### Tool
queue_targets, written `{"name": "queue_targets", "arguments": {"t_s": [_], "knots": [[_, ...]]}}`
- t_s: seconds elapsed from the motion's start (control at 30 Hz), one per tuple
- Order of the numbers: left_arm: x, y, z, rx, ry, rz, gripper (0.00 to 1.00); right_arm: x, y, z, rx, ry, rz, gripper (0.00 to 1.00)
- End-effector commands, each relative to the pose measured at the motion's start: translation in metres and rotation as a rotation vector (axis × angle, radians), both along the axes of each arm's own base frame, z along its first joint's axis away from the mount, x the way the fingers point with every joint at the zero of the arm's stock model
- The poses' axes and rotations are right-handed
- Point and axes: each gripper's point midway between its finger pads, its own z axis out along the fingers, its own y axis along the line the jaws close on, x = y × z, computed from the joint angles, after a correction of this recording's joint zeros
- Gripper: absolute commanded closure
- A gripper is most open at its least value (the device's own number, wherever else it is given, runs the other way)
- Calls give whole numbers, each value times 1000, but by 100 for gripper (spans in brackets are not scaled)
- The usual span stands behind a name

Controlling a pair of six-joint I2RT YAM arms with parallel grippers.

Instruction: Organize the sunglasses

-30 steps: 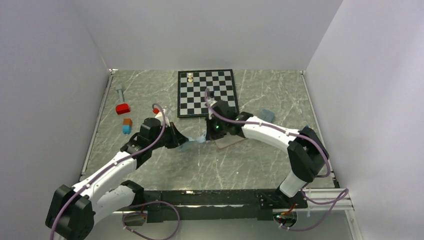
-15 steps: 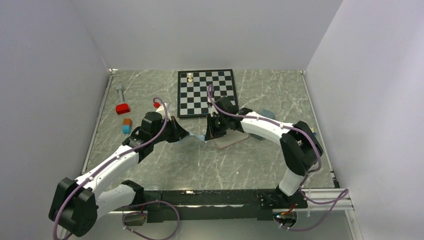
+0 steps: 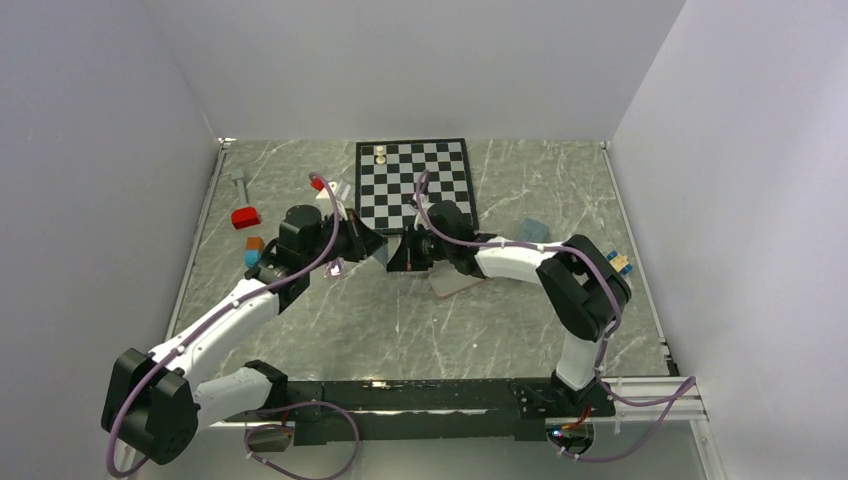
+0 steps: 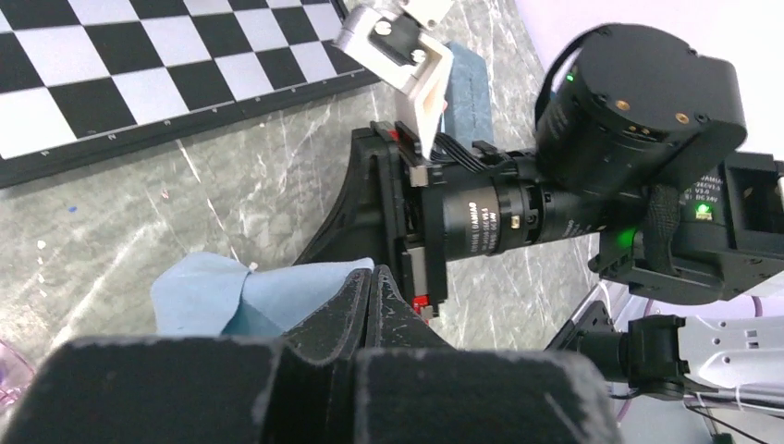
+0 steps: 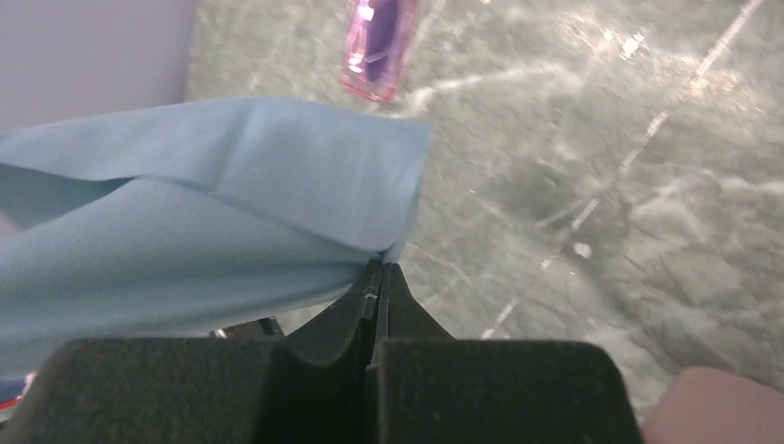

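Both grippers pinch one light-blue cloth (image 3: pixel 386 252) and hold it between them, just in front of the chessboard. My left gripper (image 4: pixel 373 276) is shut on one edge of the cloth (image 4: pixel 231 296). My right gripper (image 5: pixel 379 268) is shut on the cloth's (image 5: pixel 194 213) other edge. In the top view the left gripper (image 3: pixel 374 246) and right gripper (image 3: pixel 400 252) nearly meet. The purple-pink sunglasses (image 3: pixel 335 268) lie on the table under the left wrist and also show in the right wrist view (image 5: pixel 379 42). The white sunglasses are not in view.
A chessboard (image 3: pixel 415 185) with two pieces lies at the back. A pink case (image 3: pixel 455 283) lies under the right forearm, and a grey-blue case (image 3: pixel 532 230) lies further right. A red block (image 3: pixel 245 217), orange and blue blocks (image 3: pixel 254 251) and a grey peg (image 3: pixel 240 183) sit at the left.
Both grippers have moved toward the chessboard and closer together, gathering the cloth between them. The purple-pink sunglasses now lie uncovered under the left wrist.
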Motion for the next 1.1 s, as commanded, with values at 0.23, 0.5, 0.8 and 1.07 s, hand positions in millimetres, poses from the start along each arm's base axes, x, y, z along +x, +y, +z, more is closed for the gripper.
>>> {"name": "queue_targets", "arguments": {"t_s": [0.23,0.5,0.8,1.07], "knots": [[30,42,52,12,-188,278,100,-16,3,127,425,-258,136,100],[32,35,75,-4,-258,232,100,-19,18,88,443,-67,171,100],[41,44,44,56,-165,298,100,2,-9,69,126,-143,64,100],[17,58,-17,63,-4,351,100,-19,-47,36,-153,56,36,100]]}}
